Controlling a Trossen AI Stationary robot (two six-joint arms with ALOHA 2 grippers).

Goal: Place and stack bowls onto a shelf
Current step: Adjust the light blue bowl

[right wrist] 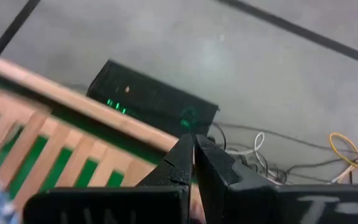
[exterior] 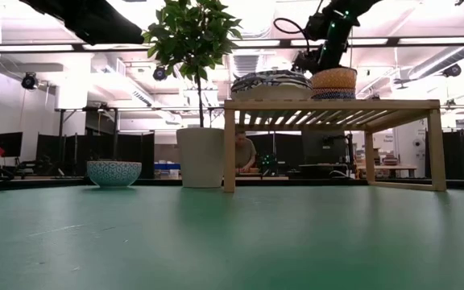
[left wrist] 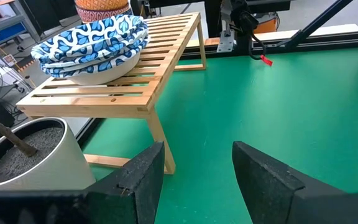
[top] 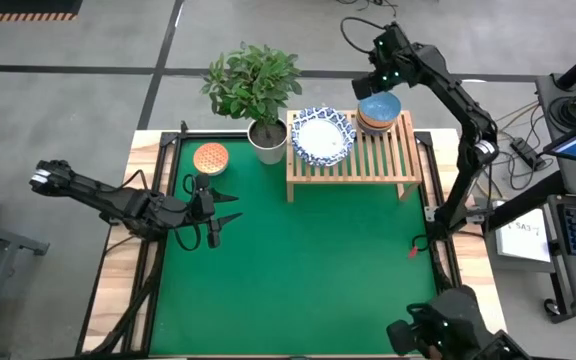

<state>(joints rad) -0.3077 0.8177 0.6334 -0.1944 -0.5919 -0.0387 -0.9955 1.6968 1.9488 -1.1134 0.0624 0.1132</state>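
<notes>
On the wooden shelf point(top: 368, 155) sits a stack of wide white bowls with blue-patterned rims point(top: 322, 136) point(left wrist: 92, 46). Beside it on the shelf is a stack of small bowls point(top: 378, 110) point(exterior: 334, 82), light blue inside on top. One more small bowl point(top: 210, 158) point(exterior: 113, 172), orange-red inside and blue-patterned outside, rests on the green mat left of the plant pot. My right gripper point(top: 373, 85) point(right wrist: 194, 155) is shut with nothing between its fingers, just beyond the small stack at the shelf's far edge. My left gripper point(top: 213, 218) point(left wrist: 197, 180) is open over the mat, nearer than the lone bowl.
A white plant pot point(top: 266, 140) point(exterior: 200, 157) with a leafy plant stands at the shelf's left end, between the shelf and the lone bowl. The green mat point(top: 308, 270) stretches in front of the shelf. A small red item point(top: 412, 252) lies near the mat's right edge.
</notes>
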